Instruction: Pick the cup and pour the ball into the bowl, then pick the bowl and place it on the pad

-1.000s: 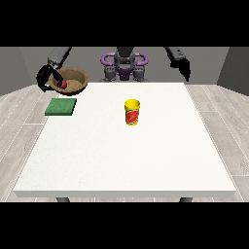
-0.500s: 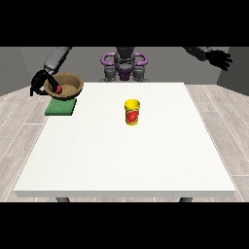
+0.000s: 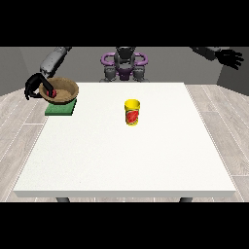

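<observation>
From the front we see the hand at the view's left [image 3: 35, 88] curled round the rim of the brown bowl [image 3: 63, 89], red ball [image 3: 52, 93] inside, above the green pad [image 3: 60, 109]. The yellow cup [image 3: 132, 112] stands mid-tabletop [image 3: 121, 160]. The hand at the view's right [image 3: 230, 57] hangs raised, fingers spread.

Wooden-looking bowl [image 3: 62, 90], matt white table [image 3: 121, 160]

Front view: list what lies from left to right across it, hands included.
Black hand at the view's left → brown wooden bowl with a red ball inside, over the green square pad → yellow cup with a red picture → black hand at the view's right, raised beside the table.
</observation>
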